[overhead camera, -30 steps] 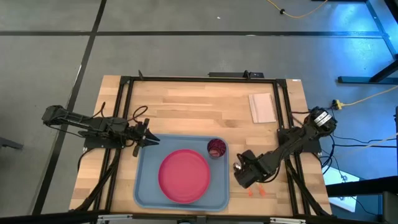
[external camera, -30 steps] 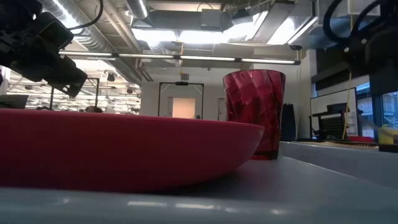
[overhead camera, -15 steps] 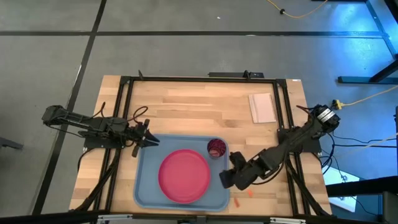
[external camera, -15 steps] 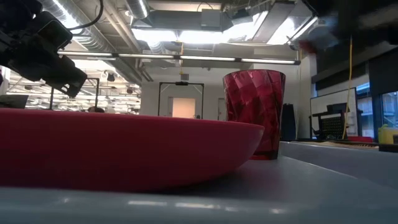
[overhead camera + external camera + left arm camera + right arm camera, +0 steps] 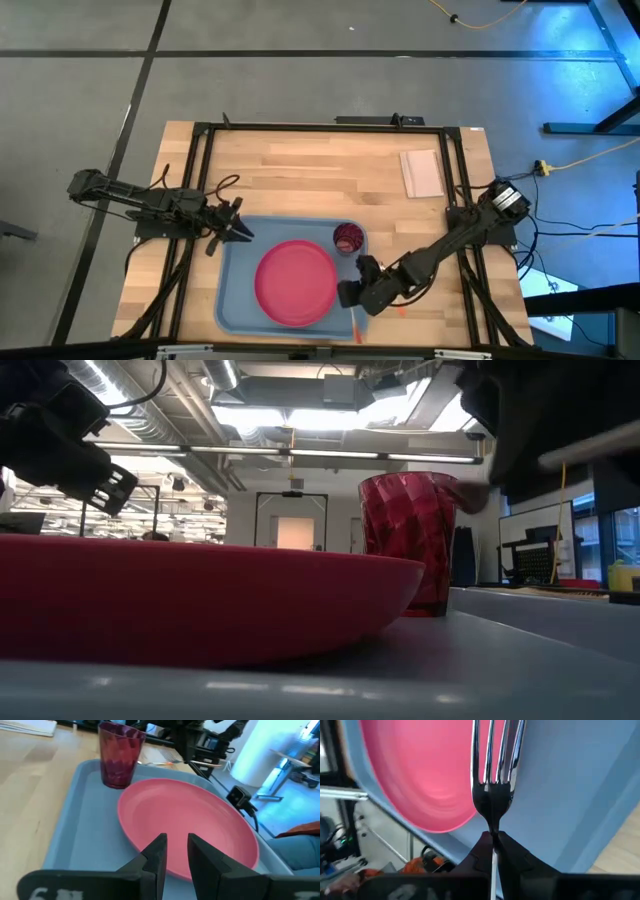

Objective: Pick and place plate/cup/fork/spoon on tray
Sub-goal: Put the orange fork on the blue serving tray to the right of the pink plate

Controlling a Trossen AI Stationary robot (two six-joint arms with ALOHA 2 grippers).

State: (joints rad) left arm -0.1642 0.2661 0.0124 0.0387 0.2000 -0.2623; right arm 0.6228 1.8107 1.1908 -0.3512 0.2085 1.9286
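The light blue tray (image 5: 232,300) lies at the table's near middle. On it rest the pink-red plate (image 5: 296,283) and, at its far right corner, the upright dark red cup (image 5: 347,238). My right gripper (image 5: 352,296) hangs over the tray's right part beside the plate's rim, shut on the fork (image 5: 492,795). The fork's tines reach over the tray floor and the plate's edge. The spoon (image 5: 403,310) shows as a bit of orange on the wood right of the tray. My left gripper (image 5: 173,852) waits at the tray's far left corner, open and holding nothing. My right gripper pinches the fork's thin neck (image 5: 492,827), just behind the tines, between its two fingers. The fingers slant down from the table's right and lie along the fork. The fork is lifted clear of the tray. Its orange handle (image 5: 358,326) sticks out behind the fingers toward the near edge.
A small pale sheet (image 5: 422,172) lies at the far right of the table. A black frame (image 5: 300,127) runs around the work area. Bare wood lies beyond the tray's far edge.
My right gripper has carried the fork from the wood right of the tray toward the table's left, to above the tray's right part. It tipped and rolled on the way. My left gripper has turned slightly in place.
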